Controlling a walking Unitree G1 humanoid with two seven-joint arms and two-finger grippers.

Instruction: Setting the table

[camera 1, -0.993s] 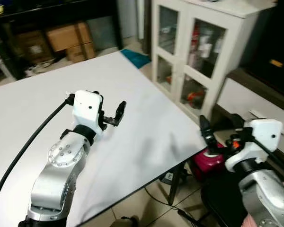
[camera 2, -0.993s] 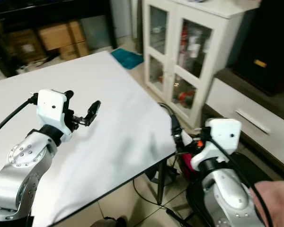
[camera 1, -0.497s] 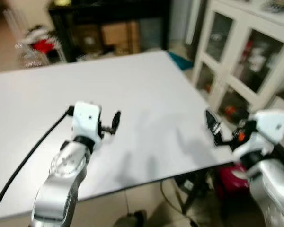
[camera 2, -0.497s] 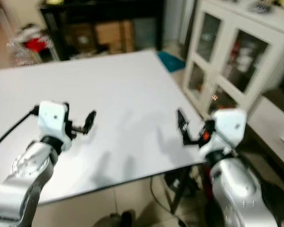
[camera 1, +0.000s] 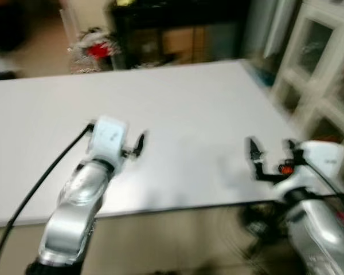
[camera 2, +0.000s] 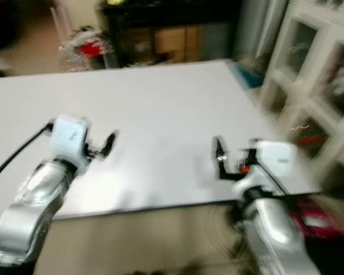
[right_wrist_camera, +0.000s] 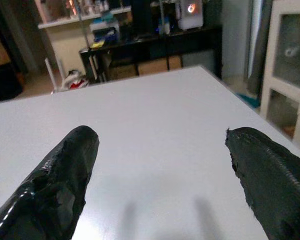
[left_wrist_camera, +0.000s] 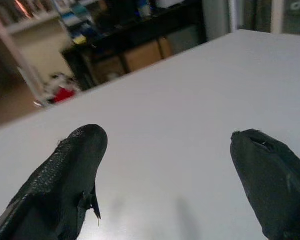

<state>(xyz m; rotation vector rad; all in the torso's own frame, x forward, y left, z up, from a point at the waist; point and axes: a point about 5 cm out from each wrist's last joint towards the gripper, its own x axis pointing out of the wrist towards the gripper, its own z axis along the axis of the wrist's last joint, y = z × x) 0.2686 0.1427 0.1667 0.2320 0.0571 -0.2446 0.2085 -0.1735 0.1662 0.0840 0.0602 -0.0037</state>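
Observation:
A large bare white table (camera 1: pixel 183 103) stretches before me, with no tableware on it. My left gripper (camera 1: pixel 139 144) hovers over the table's near left part, fingers (left_wrist_camera: pixel 75 170) spread open with nothing between them. My right gripper (camera 1: pixel 253 156) hangs above the near right edge of the table, also open and empty; its fingers (right_wrist_camera: pixel 65 180) frame the white tabletop (right_wrist_camera: pixel 155 130). The head views are blurred by motion.
A white glass-door cabinet (camera 1: pixel 321 63) stands to the right of the table. Behind the far edge are a dark shelf with cardboard boxes (camera 1: pixel 178 34) and a red item (camera 1: pixel 97 48) on the floor. Tiled floor lies below the near edge.
The whole view has swung to the left, so the cabinet has slid toward the right edge and more of the table's left side shows. Both grippers stay open.

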